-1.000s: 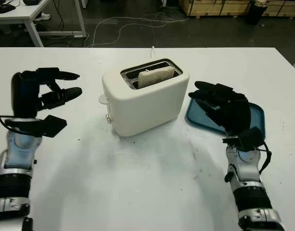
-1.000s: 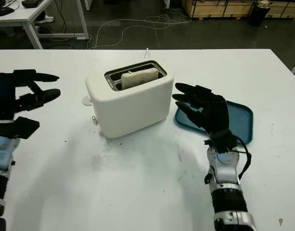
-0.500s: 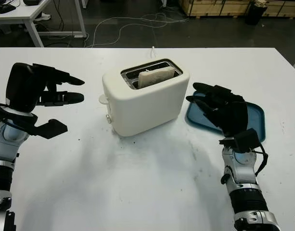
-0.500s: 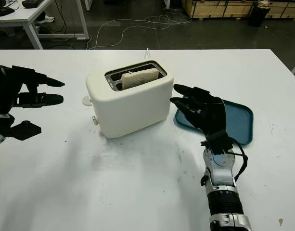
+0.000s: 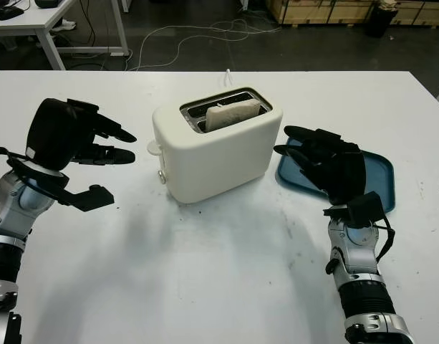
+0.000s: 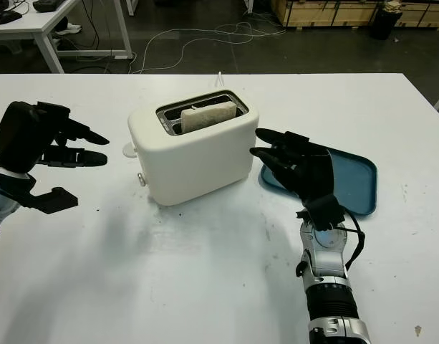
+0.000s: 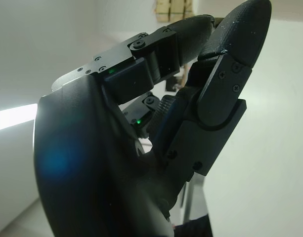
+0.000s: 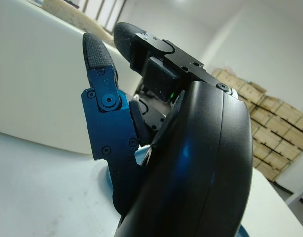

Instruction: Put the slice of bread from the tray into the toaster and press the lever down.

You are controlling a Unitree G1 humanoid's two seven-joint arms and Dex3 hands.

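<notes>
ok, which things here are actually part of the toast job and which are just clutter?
Part of the job:
- bread slice, already in the toaster slot
- toaster
- lever, not yet pressed
- blue tray
- left hand, nearly closed, near the lever side
- right hand, open, over the tray

Just lying about:
- cables on the floor
- wooden crates
- second table

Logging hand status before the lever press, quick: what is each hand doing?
Left hand: nearly closed, holding nothing, beside the toaster.
Right hand: open, holding nothing, over the tray.

Left hand [image 5: 65, 147]: you see a glossy black shell, screwed black fingers [image 7: 225, 74].
Right hand [image 5: 334, 168]: matching black.
Forearms: silver ribbed segments, black cables looped at wrists.
</notes>
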